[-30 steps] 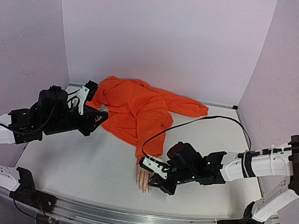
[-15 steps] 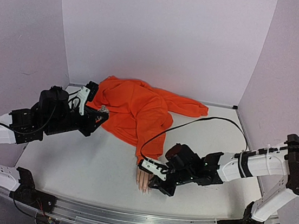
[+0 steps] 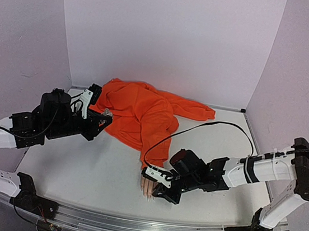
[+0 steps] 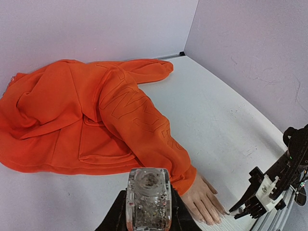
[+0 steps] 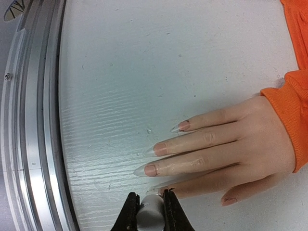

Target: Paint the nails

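My left gripper (image 4: 147,217) is clamped on a small clear bottle (image 4: 148,190), with a dark finger pressed against each side of the glass. The bottle stands upright in the grip, its top turned toward my wrist camera. From above, this gripper (image 3: 102,119) hangs over the left part of the white table (image 3: 80,165), at the edge of the crumpled orange hoodie (image 3: 138,110) and well apart from the mannequin hand (image 3: 147,185).

My right gripper (image 5: 150,211) sits low over the table near its front edge, close to the metal rail (image 5: 29,120). Its two fingers (image 5: 131,211) are pinched on a small white cap (image 5: 152,208).

The mannequin hand lies flat, palm down, its fingers pointing toward the rail. The orange cuff (image 5: 288,106) of the hoodie's sleeve covers its wrist. The nails (image 5: 150,169) are long, pointed and glossy, pale at the tips and pinkish at the base. Three of them lie bare on the tabletop beside one another. The thumbnail (image 5: 229,199) is set back on the side nearest my right gripper. The nail of the finger next to the thumb sits right at my right fingertips, partly hidden behind them. The cap is just beside that nail, but I cannot tell whether anything touches it.

In the left wrist view, my right gripper (image 4: 245,208) shows just beyond the mannequin's fingertips.
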